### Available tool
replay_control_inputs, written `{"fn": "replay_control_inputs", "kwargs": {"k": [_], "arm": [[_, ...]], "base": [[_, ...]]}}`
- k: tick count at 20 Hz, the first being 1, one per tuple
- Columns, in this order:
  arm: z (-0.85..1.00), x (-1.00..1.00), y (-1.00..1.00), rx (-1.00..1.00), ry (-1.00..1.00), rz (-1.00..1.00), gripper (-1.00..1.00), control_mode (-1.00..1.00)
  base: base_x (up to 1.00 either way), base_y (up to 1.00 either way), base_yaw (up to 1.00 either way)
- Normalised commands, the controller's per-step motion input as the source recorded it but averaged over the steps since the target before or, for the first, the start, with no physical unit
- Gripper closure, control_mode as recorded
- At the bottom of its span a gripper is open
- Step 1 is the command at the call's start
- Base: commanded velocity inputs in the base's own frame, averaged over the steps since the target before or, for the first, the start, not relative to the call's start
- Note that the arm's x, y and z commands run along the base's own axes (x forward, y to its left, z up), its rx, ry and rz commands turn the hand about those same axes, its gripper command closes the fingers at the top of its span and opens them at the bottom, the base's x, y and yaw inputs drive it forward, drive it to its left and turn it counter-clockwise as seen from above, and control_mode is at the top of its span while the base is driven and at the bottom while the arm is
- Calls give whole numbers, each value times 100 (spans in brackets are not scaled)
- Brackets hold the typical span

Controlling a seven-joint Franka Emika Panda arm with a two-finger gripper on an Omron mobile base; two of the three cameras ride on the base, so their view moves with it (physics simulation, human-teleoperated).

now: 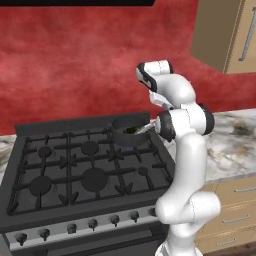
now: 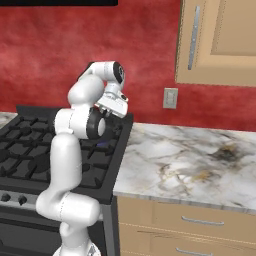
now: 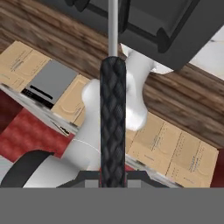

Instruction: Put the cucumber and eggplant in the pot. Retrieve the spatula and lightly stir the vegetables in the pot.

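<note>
Stove [image 1: 75,170] carries the pot [image 1: 131,131], greens inside; claw [image 3: 113,181] clamped on spatula [image 3: 113,127], stirring likely remains.

Two cameras look down from behind the arm [image 1: 185,150], one from its left, one from its right. Both see the stove [image 1: 75,170]. The hand camera looks closely along a dark handle [image 3: 113,118].

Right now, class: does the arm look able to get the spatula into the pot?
Probably yes. The gripper is shut on the spatula, and the pot sits on the back right stove burner beside the arm, nothing visibly blocking it.
</note>
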Motion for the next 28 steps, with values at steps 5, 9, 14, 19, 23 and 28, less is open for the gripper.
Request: {"fn": "replay_control_inputs", "kwargs": {"k": [5, 9, 14, 19, 23, 28], "arm": [[0, 20, 1, -1, 0, 0, 100, -100], [0, 43, 7, -2, 0, -2, 100, -100], [-2, 33, 0, -1, 0, -3, 100, -100], [-3, -23, 0, -1, 3, 0, 100, -100], [1, -58, 0, 0, 0, 0, 100, -100], [9, -20, 0, 0, 0, 0, 100, -100]], "base": [[0, 0, 0], [0, 0, 0], [0, 0, 0], [0, 0, 0], [0, 0, 0], [0, 0, 0]]}}
